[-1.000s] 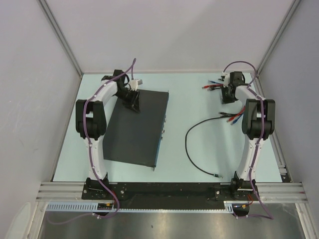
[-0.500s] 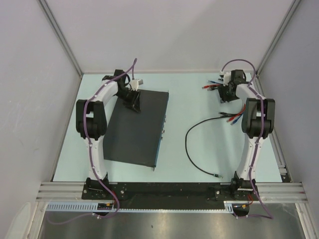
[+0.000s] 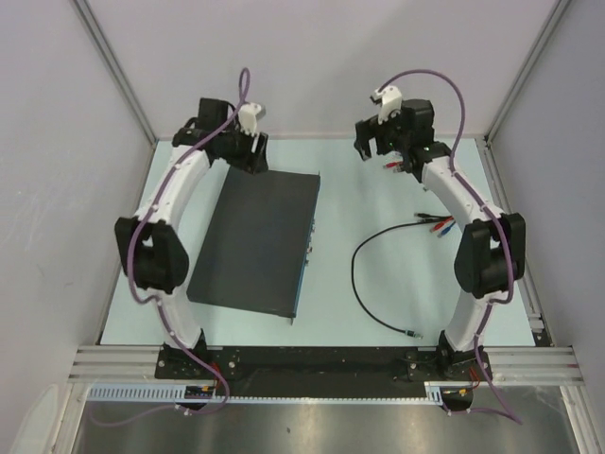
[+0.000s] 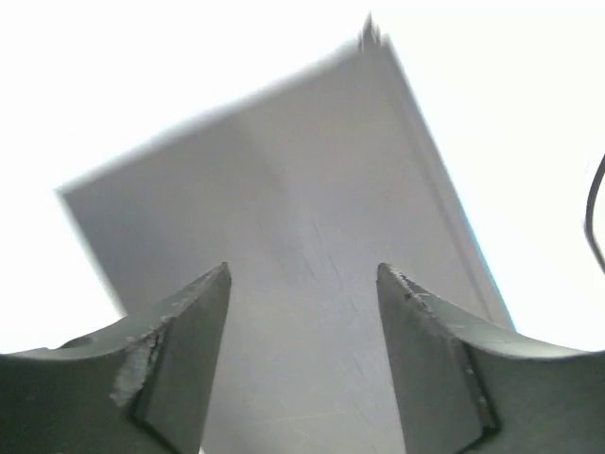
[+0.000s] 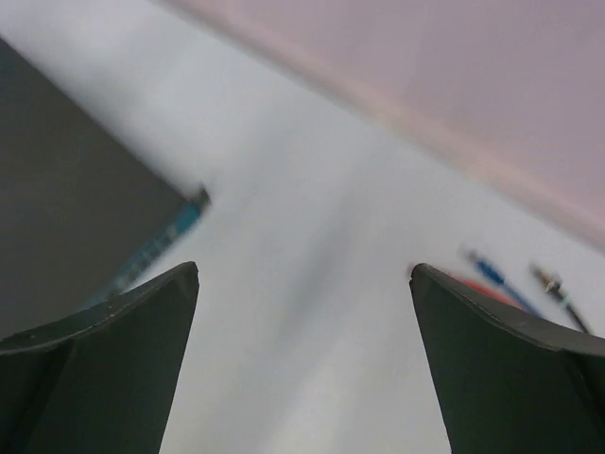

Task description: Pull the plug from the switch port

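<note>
One flat black rectangular switch

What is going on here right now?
Two robot arms hover over a pale table. Both the left gripper and the right gripper are open and hold nothing. The large flat black switch box lies under the left one. A thin black cable lies loose on the table, apart from it.

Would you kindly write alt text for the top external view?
A large flat black rectangular switch lies on a pale blue table; the left gripper and right gripper hover near the far edge, and a black cable curls to its right.
</note>
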Motion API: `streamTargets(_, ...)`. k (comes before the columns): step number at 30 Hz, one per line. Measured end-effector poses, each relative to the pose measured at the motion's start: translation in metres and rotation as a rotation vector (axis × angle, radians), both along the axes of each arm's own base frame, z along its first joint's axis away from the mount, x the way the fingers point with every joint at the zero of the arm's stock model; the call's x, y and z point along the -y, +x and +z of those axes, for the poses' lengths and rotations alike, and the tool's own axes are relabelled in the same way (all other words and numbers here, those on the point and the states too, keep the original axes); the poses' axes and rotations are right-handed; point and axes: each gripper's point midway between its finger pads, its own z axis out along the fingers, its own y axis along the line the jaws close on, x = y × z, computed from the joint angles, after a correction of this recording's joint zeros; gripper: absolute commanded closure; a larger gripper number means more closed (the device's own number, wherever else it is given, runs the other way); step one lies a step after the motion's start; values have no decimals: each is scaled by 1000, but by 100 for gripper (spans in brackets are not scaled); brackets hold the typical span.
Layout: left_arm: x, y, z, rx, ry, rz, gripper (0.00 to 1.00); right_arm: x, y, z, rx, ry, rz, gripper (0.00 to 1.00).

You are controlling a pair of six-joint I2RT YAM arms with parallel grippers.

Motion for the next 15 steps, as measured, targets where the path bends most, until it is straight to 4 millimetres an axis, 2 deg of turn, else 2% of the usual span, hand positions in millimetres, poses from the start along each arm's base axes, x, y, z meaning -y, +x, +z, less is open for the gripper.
streamTargets(1,0,3,20,64,-4,3,30,-4,2,21,58,41,-3,0)
streamTargets(3,0,7,57,174,-18,20,32,-15,5,49,115,129,38,0)
streamTargets(4,1,10,69,200,-27,31,32,-20,7,52,115,159,59,3)
streamTargets(6,3,18,72,202,-48,55,40,-37,7,42,65,222,143,17)
streamTargets(7,4,20,62,185,-58,64,49,-46,4,26,12,252,199,18)
streamTargets(8,5,18,43,142,-58,71,72,-52,1,9,-38,268,232,19)
streamTargets(10,5,3,-4,16,-54,77,93,-64,-14,-41,-192,306,297,24)
streamTargets(11,5,-9,-31,-63,-46,75,100,-69,-27,-66,-277,320,324,26)
streamTargets(12,5,-20,-56,-137,-39,70,100,-72,-40,-89,-359,331,347,32)
streamTargets(14,4,-38,-91,-248,-25,64,100,-79,-65,-121,-486,342,392,34)
streamTargets(15,3,-47,-102,-291,-21,59,100,-83,-81,-136,-551,342,417,35)
